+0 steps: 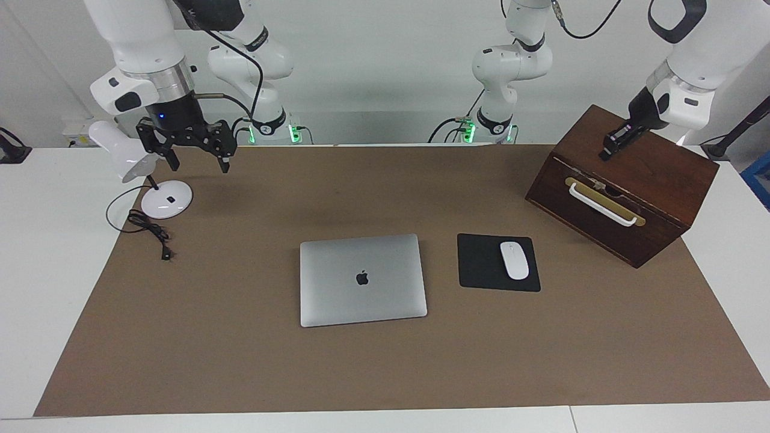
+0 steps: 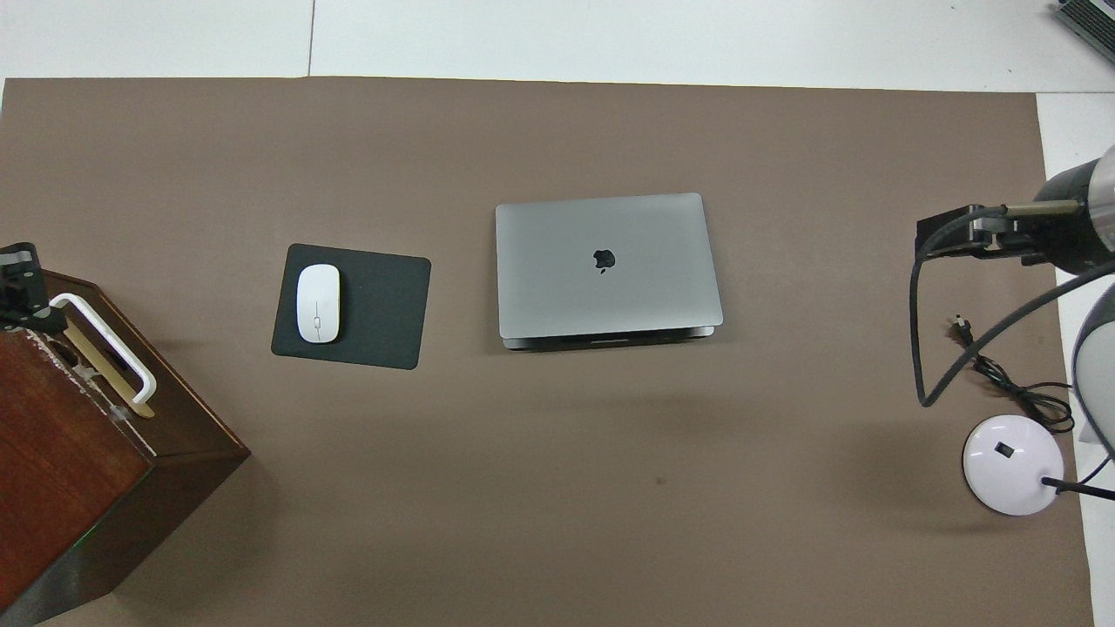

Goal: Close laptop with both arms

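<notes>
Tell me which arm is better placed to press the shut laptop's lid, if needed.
Right, probably: the right gripper, open beside the lamp, has bare mat to the laptop. The left gripper, shut over the wooden box, has the mouse in its way.

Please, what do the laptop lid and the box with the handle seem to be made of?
The laptop lid looks like matte silver-grey metal: an even, dull sheen. The box looks like dark varnished wood, reddish-brown with a soft gloss; its handle seems white plastic on a brass-coloured plate.
</notes>
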